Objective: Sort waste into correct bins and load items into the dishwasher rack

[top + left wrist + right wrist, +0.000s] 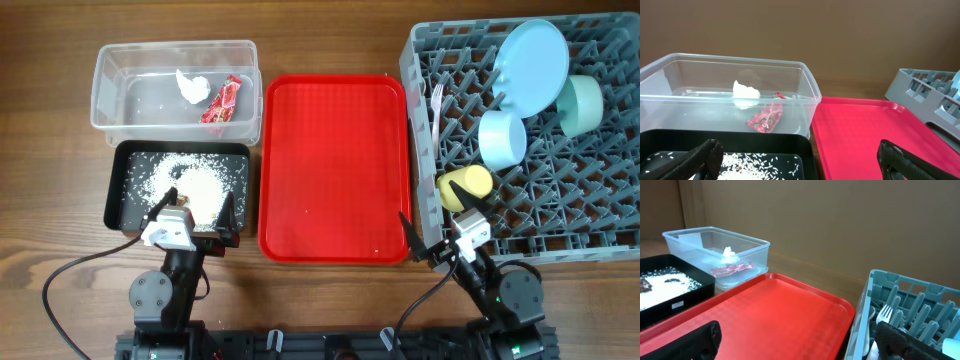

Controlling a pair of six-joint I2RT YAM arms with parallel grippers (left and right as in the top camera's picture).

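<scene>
The clear tub (108, 92) at the back left holds the white tissue (190, 87) and the red wrapper (222, 100); both also show in the left wrist view, tissue (745, 92) and wrapper (765, 119). The black tray (122, 175) in front of it holds the rice scraps (195, 182). The grey rack (600, 215) on the right holds the blue plate (532, 62), mint-green bowl (582, 105), small blue bowl (502, 138), yellow cup (466, 187) and white fork (437, 105). My left gripper (195, 215) is open and empty over the black tray's near edge. My right gripper (440, 245) is open and empty between the red tray and the rack.
The flat red serving tray (335, 160) lies bare in the middle, between the bins and the rack. In the right wrist view the rack's near wall (862, 325) stands close to my right finger. The wooden table (50, 250) surrounds everything.
</scene>
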